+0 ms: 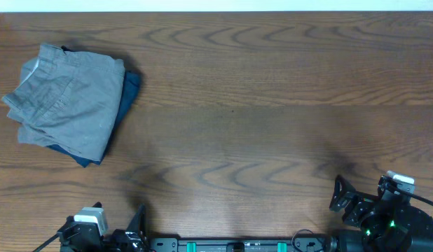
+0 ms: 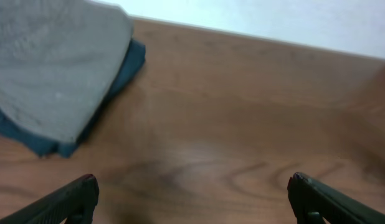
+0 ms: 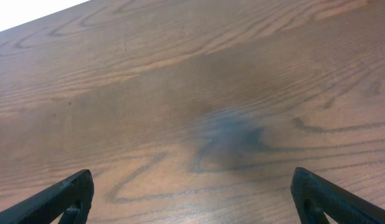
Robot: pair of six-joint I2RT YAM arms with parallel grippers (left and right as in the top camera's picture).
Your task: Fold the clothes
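The light grey shorts (image 1: 66,101) lie folded at the far left of the table, stacked on a folded dark navy garment (image 1: 132,87) whose edge shows at the right and bottom. Both show in the left wrist view, the grey shorts (image 2: 49,62) over the navy garment (image 2: 127,65), at upper left. My left gripper (image 2: 192,193) is open and empty near the front edge, well short of the pile; overhead it sits at bottom left (image 1: 136,224). My right gripper (image 3: 192,186) is open and empty over bare wood at bottom right (image 1: 342,196).
The wooden table (image 1: 272,105) stretches between the pile and the arms. A pale wall runs along the far table edge (image 2: 273,25).
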